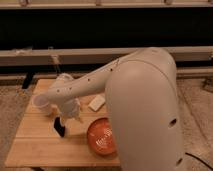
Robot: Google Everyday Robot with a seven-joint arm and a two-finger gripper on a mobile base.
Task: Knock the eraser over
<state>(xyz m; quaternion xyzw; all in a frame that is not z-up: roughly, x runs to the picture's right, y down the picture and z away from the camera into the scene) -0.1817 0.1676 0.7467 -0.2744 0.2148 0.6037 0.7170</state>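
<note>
The eraser (pixel 60 127) is a small black block standing on end, slightly tilted, on the wooden table (pixel 35 142), left of the orange bowl (pixel 102 136). My gripper (pixel 66 119) hangs from the white arm's wrist and is still well above the eraser, not touching it. The large white arm fills the right half of the view and hides the table's right part.
A white cup (pixel 42 104) stands at the table's left, just behind the gripper. A pale whitish block (pixel 96 103) lies behind the bowl. A dark wall with a pale ledge runs behind the table, and speckled floor surrounds it.
</note>
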